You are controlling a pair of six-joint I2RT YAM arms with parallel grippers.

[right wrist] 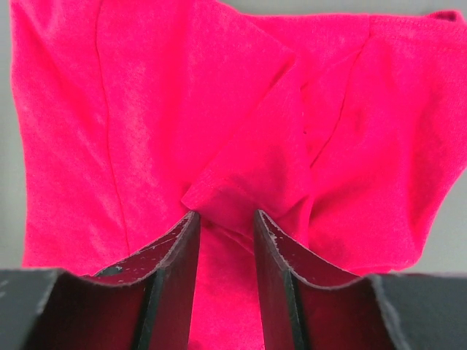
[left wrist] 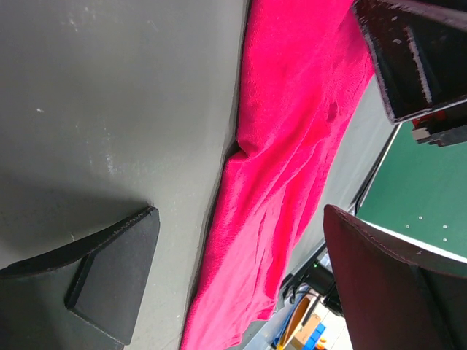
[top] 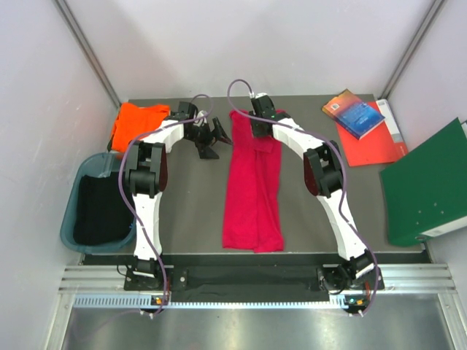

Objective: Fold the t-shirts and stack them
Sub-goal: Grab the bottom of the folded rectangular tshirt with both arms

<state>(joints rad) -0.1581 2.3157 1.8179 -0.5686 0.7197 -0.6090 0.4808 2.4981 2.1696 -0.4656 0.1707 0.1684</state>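
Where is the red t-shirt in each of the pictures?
Top external: the crimson-red t-shirt lies as a long strip in the middle of the grey table.
Left wrist: the crimson-red t-shirt runs slantwise from the top right down to the bottom middle.
Right wrist: the crimson-red t-shirt fills nearly the whole picture.
Shared landmark: the grey table showing beside the shirt in all three views.
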